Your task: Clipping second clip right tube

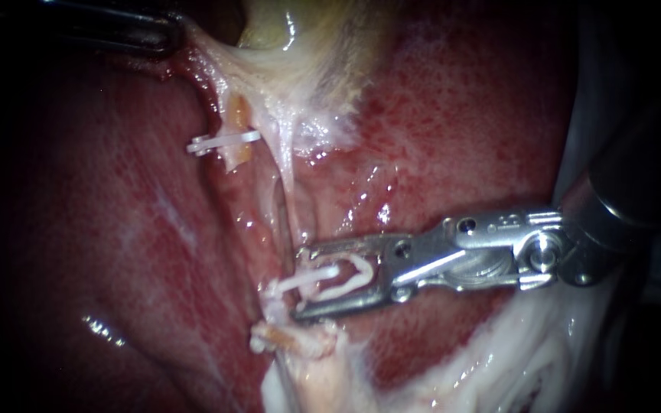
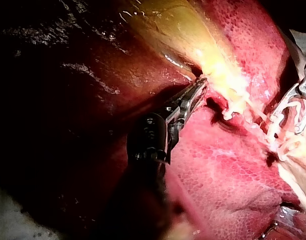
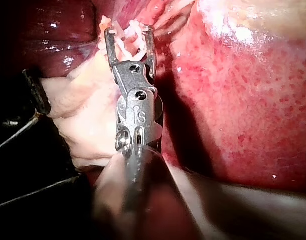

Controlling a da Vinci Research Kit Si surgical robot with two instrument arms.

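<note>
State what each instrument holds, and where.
The left instrument holds a pale tissue strand by its end; the right instrument, a white plastic clip by its legs.

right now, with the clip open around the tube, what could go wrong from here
The new clip in the right instrument sits among bunched pale strands, so it may close on only part of the right tube, or crowd what looks like a clip below. The left instrument holds the tissue taut; a slip could shift the tube.
</note>
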